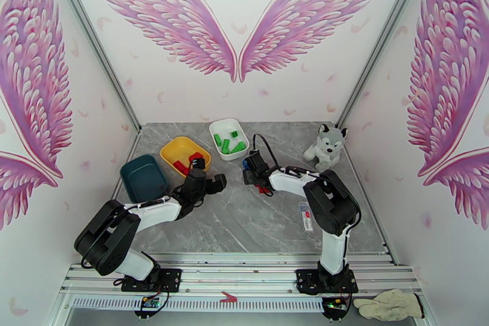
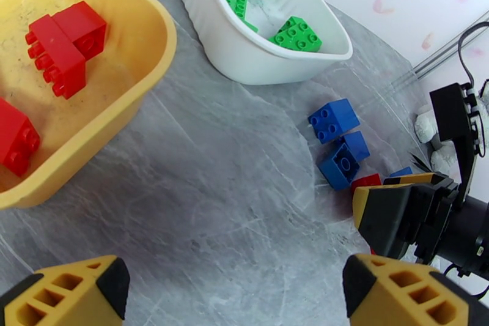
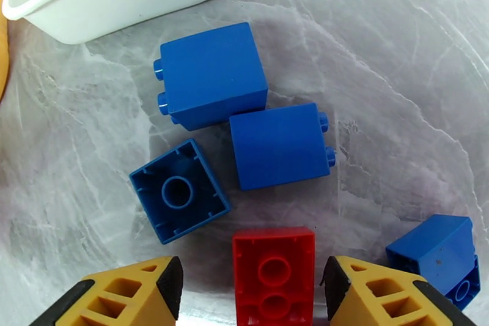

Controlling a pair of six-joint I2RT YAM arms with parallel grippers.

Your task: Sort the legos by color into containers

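Greens (image 1: pixel 232 140) in white dish (image 1: pixel 214 128), reds (image 1: pixel 186 163) in yellow dish (image 1: pixel 168 151); blues (image 3: pixel 211 76) plus one red (image 3: pixel 273 272) left on worktop (image 1: pixel 244 223) beside white dish, right tool (image 3: pixel 250 287) spread astride that red, left tool (image 2: pixel 235 284) spread, empty.

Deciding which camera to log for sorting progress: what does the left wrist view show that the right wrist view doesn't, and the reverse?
Left wrist view: red legos lying in the yellow dish, and the left claw open above the table. Right wrist view: the hollow underside of a loose red lego, lying between the open fingers of the right claw. Both: the white dish, the loose blue legos beside it, and the grey table.
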